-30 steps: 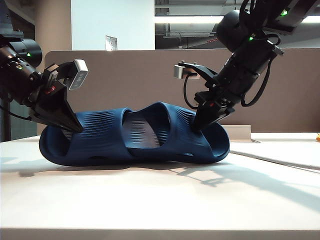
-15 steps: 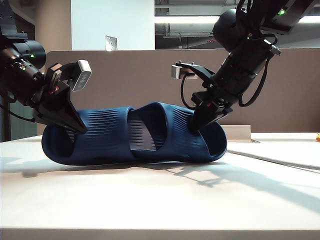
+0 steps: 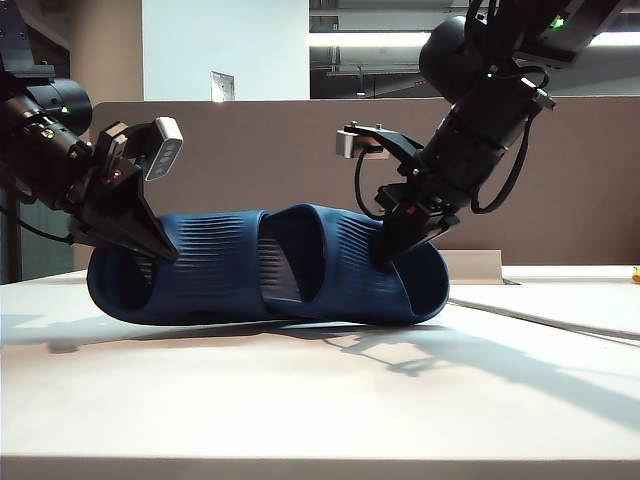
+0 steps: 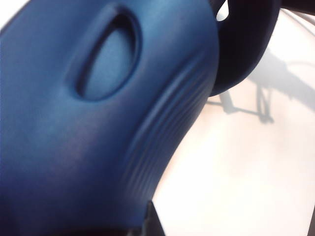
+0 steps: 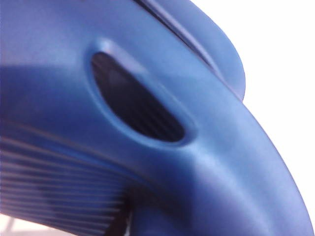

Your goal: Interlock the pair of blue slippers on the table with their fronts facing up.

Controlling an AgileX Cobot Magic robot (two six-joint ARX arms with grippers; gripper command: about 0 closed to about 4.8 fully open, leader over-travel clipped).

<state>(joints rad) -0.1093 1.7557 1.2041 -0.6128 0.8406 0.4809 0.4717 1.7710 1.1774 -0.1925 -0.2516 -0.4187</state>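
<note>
In front of slippers (image 3: 265,270), both pinching grippers' outer tips visible: left (image 3: 158,252), right (image 3: 388,252).

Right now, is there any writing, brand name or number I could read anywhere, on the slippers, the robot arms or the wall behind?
None can be read.
Pair of blue slippers: ribbing only, no brand or size visible.
Small plate on the white wall: too small to read.
Left gripper and right gripper: no visible lettering; both shut on a slipper.
</note>
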